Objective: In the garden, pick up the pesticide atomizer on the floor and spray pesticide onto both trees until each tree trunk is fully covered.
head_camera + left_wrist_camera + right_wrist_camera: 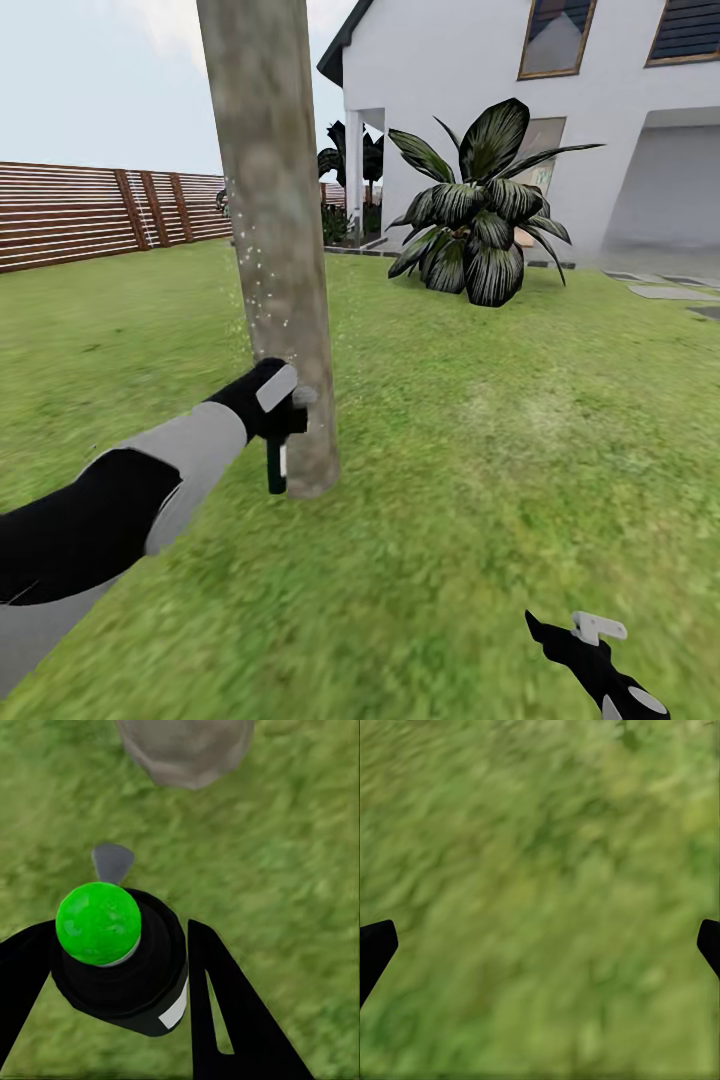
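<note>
Green lawn surrounds the mottled grey-brown tree trunk (270, 230), where the left gripper (124, 971) clamps the small black green-topped pesticide atomizer (120, 960) close beside the bark, presumably to spray it, while the right gripper (590, 640) hangs spread wide and empty.

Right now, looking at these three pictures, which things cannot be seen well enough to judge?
- Tree trunk: the head view's top edge cuts it off, so its crown is unseen, and its far side is hidden.
- Sprayer: in the head view the left gripper hides most of it; the left wrist view shows its green top, but its nozzle direction is unclear.
- Right gripper: the head view's bottom edge cuts its arm off.
- Fence: its far end passes behind the trunk.
</note>
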